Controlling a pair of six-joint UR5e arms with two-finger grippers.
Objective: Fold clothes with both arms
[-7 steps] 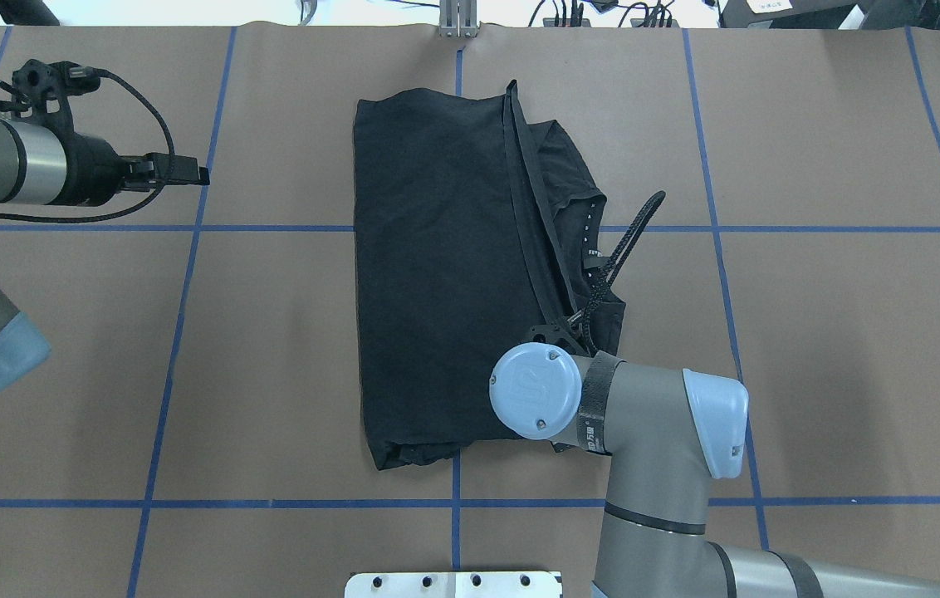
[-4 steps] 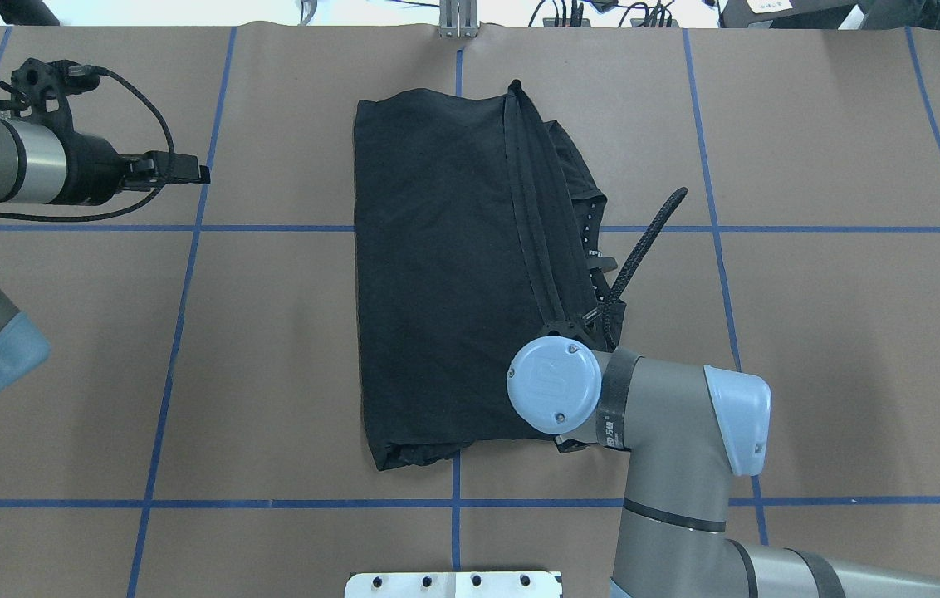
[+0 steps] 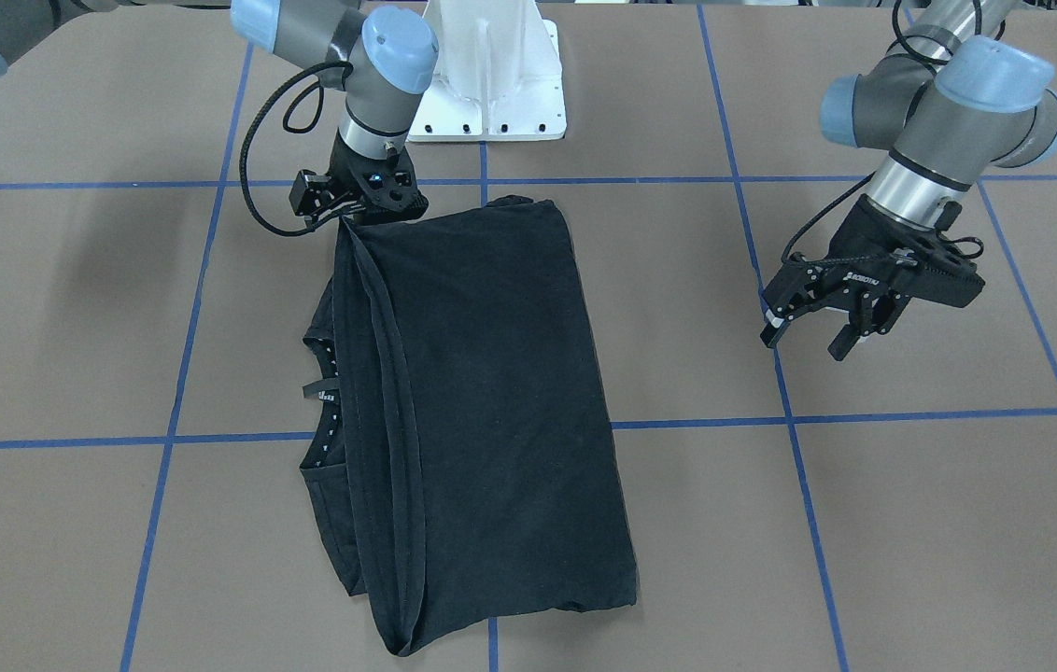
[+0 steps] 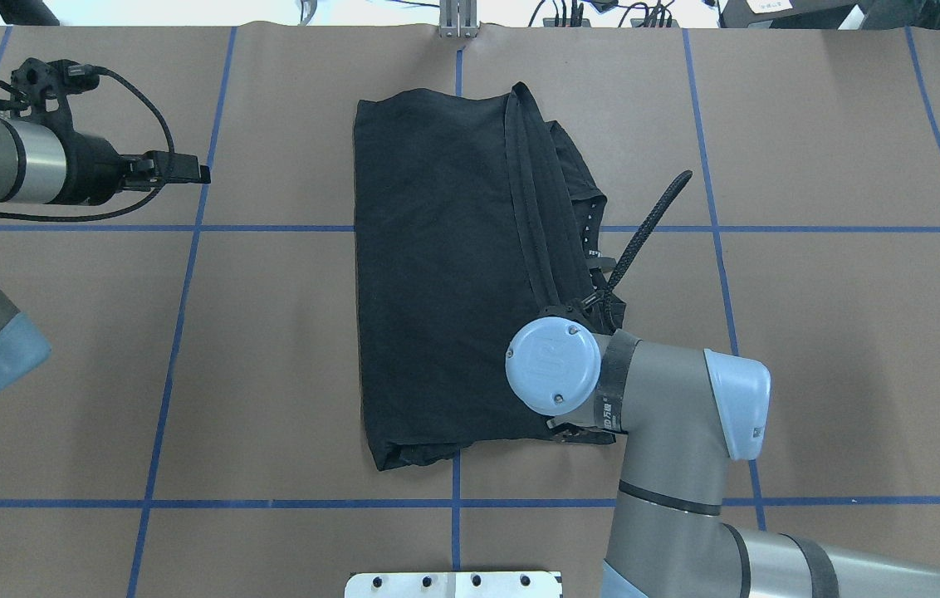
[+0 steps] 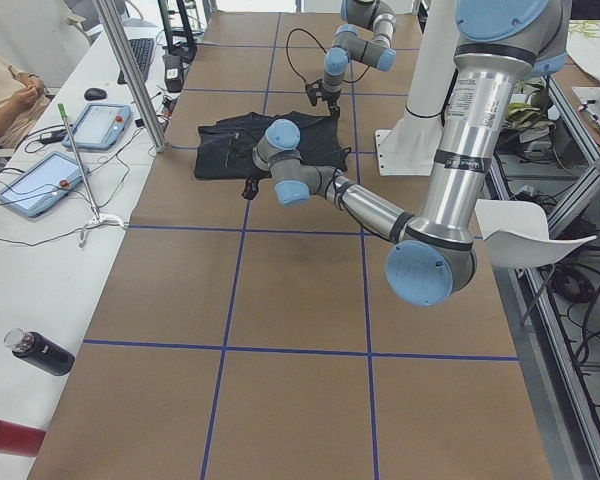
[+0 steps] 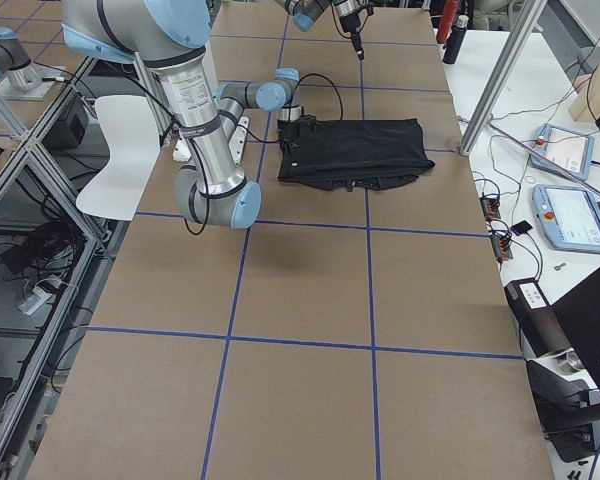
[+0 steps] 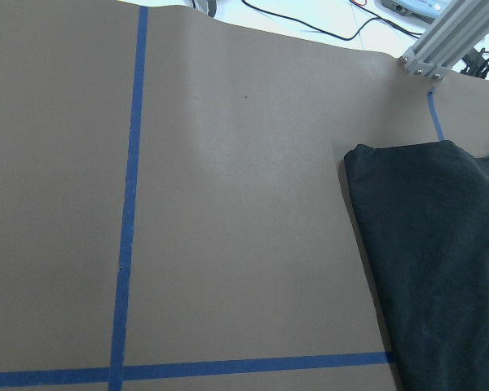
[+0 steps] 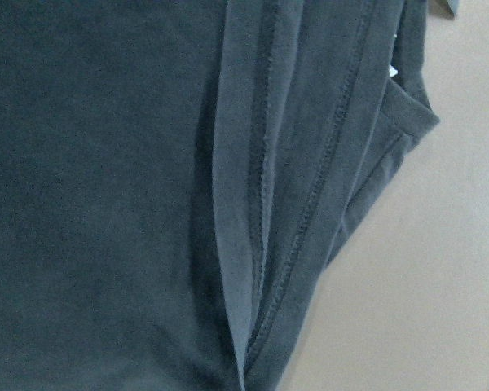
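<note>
Mid-fold. Right claw (image 3: 353, 213) open at T-shirt (image 3: 491, 401) hem at shirt's 11 o'clock, front-facing view. Left claw (image 3: 802, 343) apart, idle at 3 o'clock, off cloth. Next, likely: move right claw clear.

Left arm (image 3: 944, 103) bent, left gripper (image 3: 807, 342) hovering, 2 fingers spread, right arm (image 3: 370, 56) pointing down, right gripper (image 3: 353, 215) open at shirt (image 3: 491, 401) edge

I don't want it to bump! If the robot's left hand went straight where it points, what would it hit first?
Probably the bare brown table, short of the black T-shirt. The left hand points slantwise down; depth is unclear.
</note>
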